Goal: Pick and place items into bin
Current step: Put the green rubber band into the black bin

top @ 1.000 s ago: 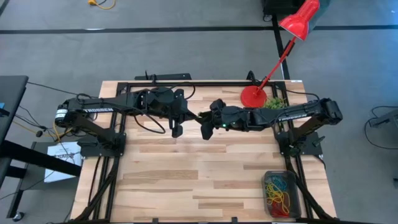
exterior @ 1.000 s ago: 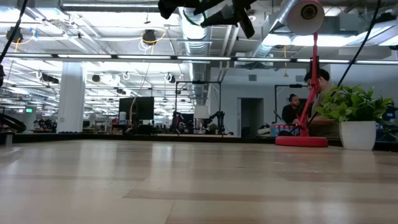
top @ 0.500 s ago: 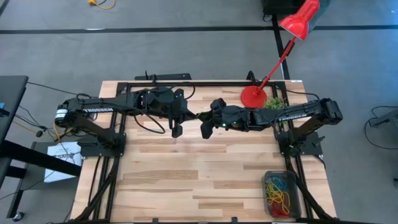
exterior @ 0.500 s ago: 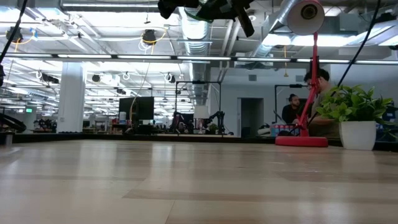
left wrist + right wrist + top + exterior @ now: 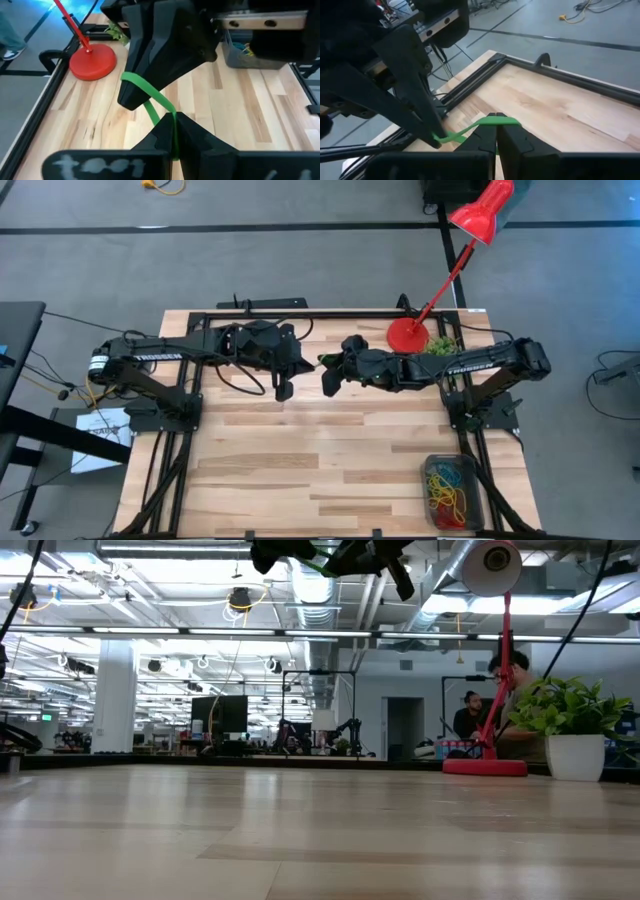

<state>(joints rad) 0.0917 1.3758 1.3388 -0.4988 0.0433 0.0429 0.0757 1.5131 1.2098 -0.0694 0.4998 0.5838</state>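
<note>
Both arms raised above the table [image 5: 300, 470], meeting nose to nose over its far-centre part, high view.

L gripper [image 5: 300, 366]: fingers pinched tight on one end of a green loop [image 5: 150, 97]. L wrist view shows the band running up from the closed fingertips to the dark tip of the other arm's finger. So L claw = narrow, holding green loop.

R gripper [image 5: 330, 372]: also clamped on the same green loop, other end. R wrist view: band [image 5: 475, 126] comes out of the closed fingertips and stretches across to the L arm's finger tip. R claw = narrow, holding green loop.

Loop is taut between the two grippers, well above the wood; in high view only a small green speck [image 5: 322, 360] shows between the tips. Low view: green bit [image 5: 318, 562] visible near top edge among the dark gripper parts, clear of the tabletop.

Bin [image 5: 481, 502]: at near-right corner of table, well apart from both grippers. Holds a heap of loops [image 5: 450, 483], red / yellow / green / blue mixed.

Other: red lamp base [image 5: 407, 334] on far-right part of table, just beside R arm; potted plant [image 5: 573, 720] near it. Person [image 5: 470, 712] seated in room behind, low view.
</note>
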